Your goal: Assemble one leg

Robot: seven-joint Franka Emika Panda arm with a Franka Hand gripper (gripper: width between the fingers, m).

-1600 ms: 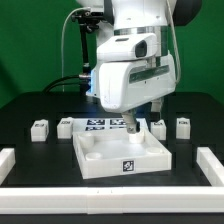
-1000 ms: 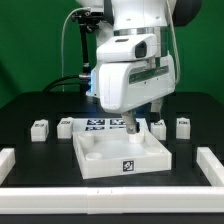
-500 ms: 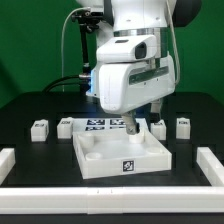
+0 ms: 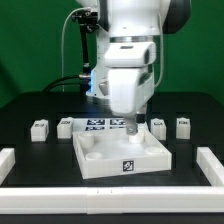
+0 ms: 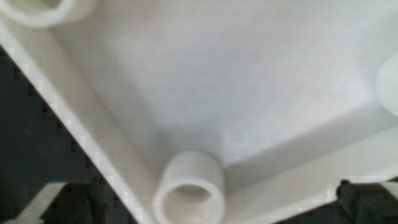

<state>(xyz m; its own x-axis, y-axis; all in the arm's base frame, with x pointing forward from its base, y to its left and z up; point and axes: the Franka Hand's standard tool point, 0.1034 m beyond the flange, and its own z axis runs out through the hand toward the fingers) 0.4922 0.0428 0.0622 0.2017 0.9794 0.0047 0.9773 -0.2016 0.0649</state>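
One leg (image 4: 158, 128) is being left standing on the table (image 4: 30, 110) just beside the tray-like piece (image 4: 100, 165), while the gripper (image 4: 133, 127), newly rotated, is being held spread and empty over a corner socket (image 5: 192, 185), so grasping is being judged still ahead.

tray (image 4: 100, 168) wht, tag (image 4: 128, 166) b/w | leg (image 4: 183, 126) wht | table (image 4: 40, 165) blk | backdrop (image 4: 30, 50) grn

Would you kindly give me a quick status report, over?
Gripper open, low over round corner socket of large white square tray. Small white plastic leg stands nearby, ungripped. Nothing blocks it.
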